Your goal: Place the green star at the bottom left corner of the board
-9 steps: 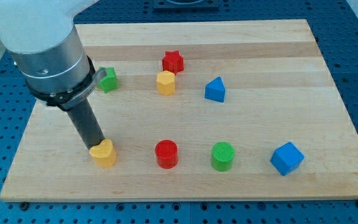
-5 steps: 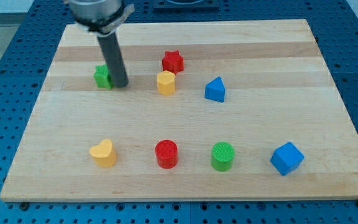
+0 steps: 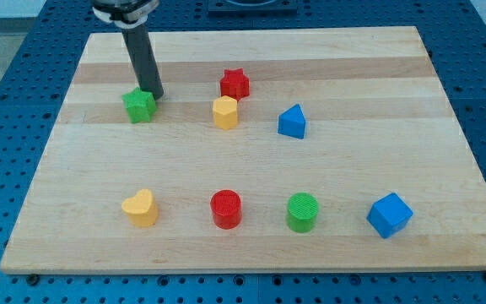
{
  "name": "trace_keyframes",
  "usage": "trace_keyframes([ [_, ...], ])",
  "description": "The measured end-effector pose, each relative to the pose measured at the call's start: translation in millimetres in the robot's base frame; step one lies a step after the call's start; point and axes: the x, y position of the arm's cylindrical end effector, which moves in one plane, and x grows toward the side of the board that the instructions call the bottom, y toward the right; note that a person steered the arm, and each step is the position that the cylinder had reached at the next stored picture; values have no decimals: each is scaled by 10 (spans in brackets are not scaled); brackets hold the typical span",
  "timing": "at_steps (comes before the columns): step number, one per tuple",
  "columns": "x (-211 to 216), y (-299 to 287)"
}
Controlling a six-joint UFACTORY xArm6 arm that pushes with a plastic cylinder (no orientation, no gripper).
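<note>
The green star (image 3: 140, 105) lies on the wooden board (image 3: 251, 59) in the upper left part of the view. My tip (image 3: 155, 95) stands at the star's upper right edge, touching it or nearly so. The dark rod rises from there to the view's top edge.
A red star (image 3: 235, 83), a yellow hexagon block (image 3: 224, 111) and a blue triangular block (image 3: 292, 122) lie right of the green star. Along the view's bottom lie a yellow heart (image 3: 140, 208), a red cylinder (image 3: 225, 209), a green cylinder (image 3: 303, 211) and a blue cube (image 3: 389, 214).
My tip left the yellow heart, moved up the view to the green star's right side, then shifted to its upper right. The green star has turned slightly in place.
</note>
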Motion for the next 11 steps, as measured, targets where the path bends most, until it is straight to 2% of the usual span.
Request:
trace_keyframes([
  [4, 119, -496],
  [6, 321, -447],
  [7, 207, -371],
  [9, 228, 90],
  [11, 254, -135],
])
